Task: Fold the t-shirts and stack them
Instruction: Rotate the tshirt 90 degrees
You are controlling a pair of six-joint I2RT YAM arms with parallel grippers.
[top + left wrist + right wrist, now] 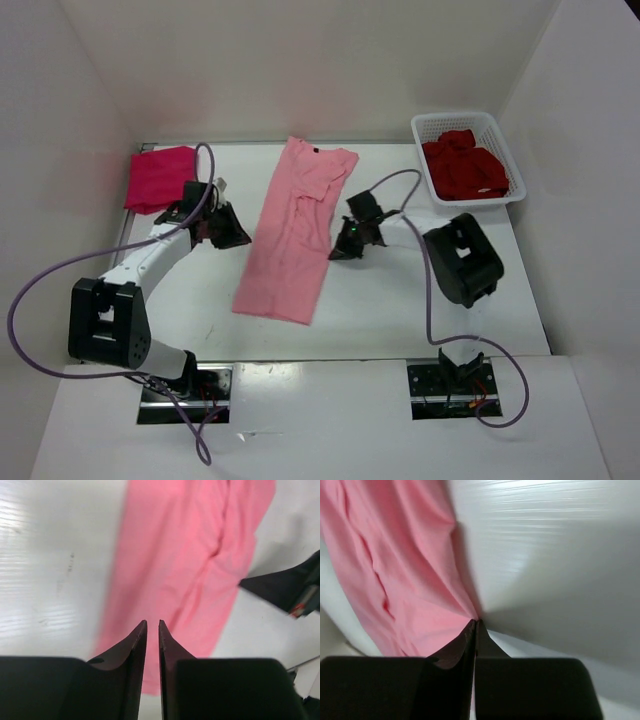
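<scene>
The dark fingers [452, 652] of the right hand [474, 622] filled the bottom of the right wrist view, pressed together with no gap. The right border of the light pink t-shirt [293, 228] ran up into their tips. The folds pointed toward that spot, so the hand seemed clamped on the cloth, though the pinch itself was hidden. The left hand [153, 623] hung over the left border of the same shirt, its fingers slightly apart and nothing between them.

The pink shirt lay in the middle of the surface [400, 310] as a long strip, collar at the far side and hem at the near side. The magenta-red t-shirt [160, 178] lay as a compact square at the far left corner. The dark crimson t-shirt [463, 168] was crumpled inside the basket [452, 122] at the far right.

Only one side was gripped. If the right hand pulled alone, the strip would probably drag or swing and not fold straight. The grip sat at the very border, so the thin cloth could slip out. The left hand could close on one layer only, or on nothing.

Bare surface was open on both sides of the strip and in front of the hem. The left hand was near the magenta-red shirt, so a wide move to the far left could disturb it. The right arm's cable [405, 173] looped between the right hand and the basket and could brush the basket.
</scene>
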